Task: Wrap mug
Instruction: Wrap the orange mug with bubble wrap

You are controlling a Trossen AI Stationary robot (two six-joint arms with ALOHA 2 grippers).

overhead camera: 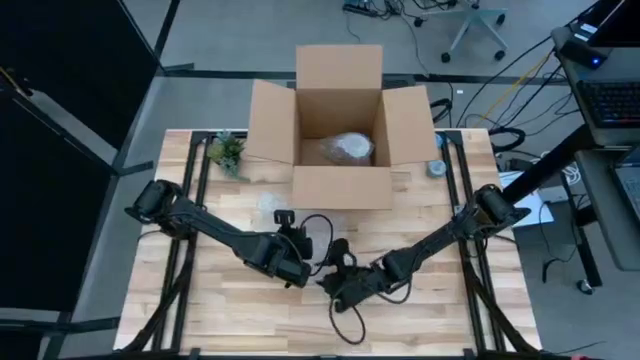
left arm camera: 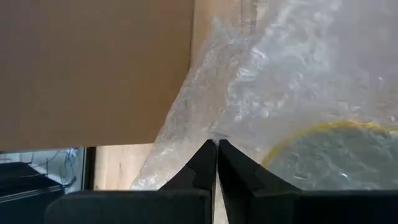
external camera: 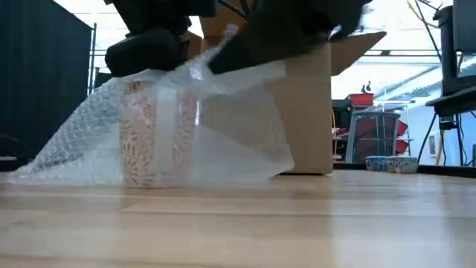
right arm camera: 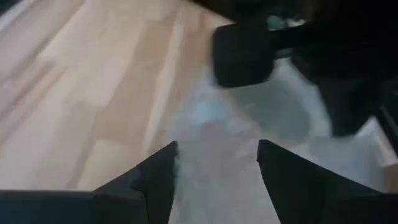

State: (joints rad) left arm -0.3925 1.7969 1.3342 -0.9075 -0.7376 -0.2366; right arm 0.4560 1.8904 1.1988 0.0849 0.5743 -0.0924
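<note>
Bubble wrap (external camera: 111, 141), light and floppy, drapes the rigid, breakable mug (external camera: 152, 141); left gripper (left arm camera: 216, 148) fingers pinch its edge, right gripper (right arm camera: 217, 155) fingers spread apart.

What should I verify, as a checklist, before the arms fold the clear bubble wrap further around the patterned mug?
1. The patterned mug stands upright on the light wooden table: ok.
2. The clear bubble wrap sheet drapes over the mug: ok; whether it goes all the way around: cannot tell.
3. The left gripper is shut on an edge of the bubble wrap: ok.
4. The right gripper is open above the bubble wrap, holding nothing: ok.
5. The open brown cardboard box stands behind the mug, apart from both grippers: ok.
6. Room in the box beside the wrapped bundle already inside: cannot tell.
</note>
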